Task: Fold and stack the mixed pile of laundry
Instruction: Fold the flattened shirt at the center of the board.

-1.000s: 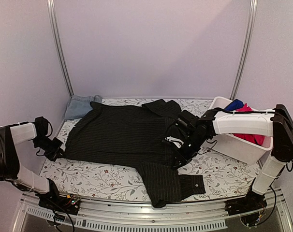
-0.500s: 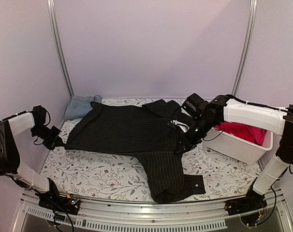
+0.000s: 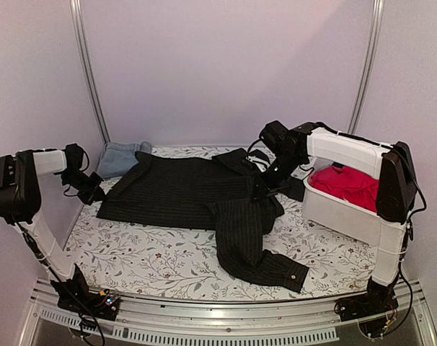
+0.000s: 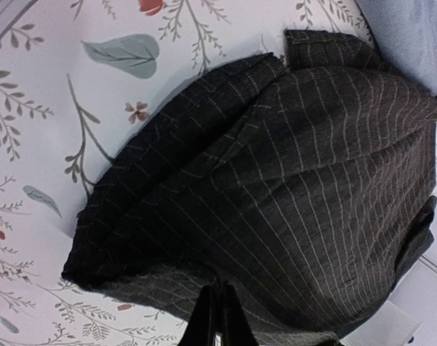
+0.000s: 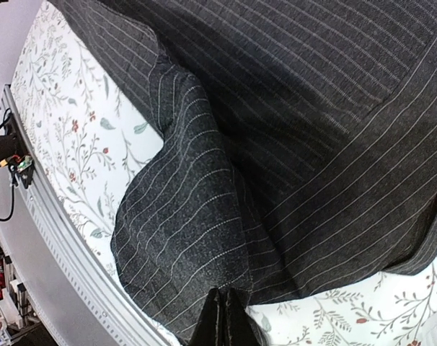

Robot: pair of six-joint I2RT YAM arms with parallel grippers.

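Note:
A black pinstriped shirt (image 3: 182,191) lies spread across the floral table cover (image 3: 132,252), one sleeve trailing toward the front (image 3: 254,252). My left gripper (image 3: 96,194) is shut on the shirt's left edge; in the left wrist view (image 4: 217,317) the cloth (image 4: 276,180) is pinched between the fingers. My right gripper (image 3: 265,184) is shut on the shirt's right side near the sleeve; in the right wrist view (image 5: 222,317) the striped cloth (image 5: 190,216) hangs from it. A light blue denim piece (image 3: 119,157) lies at the back left. Red-pink cloth (image 3: 348,184) fills the white bin (image 3: 341,213).
The white bin stands at the right side of the table, close to my right arm. The metal front rail (image 3: 218,321) runs along the near edge. Side walls stand close on the left and right.
Both grippers have pulled the shirt toward the back. The right gripper moved up and back with the shirt's right side, and the sleeve dragged with it. The left gripper moved back too.

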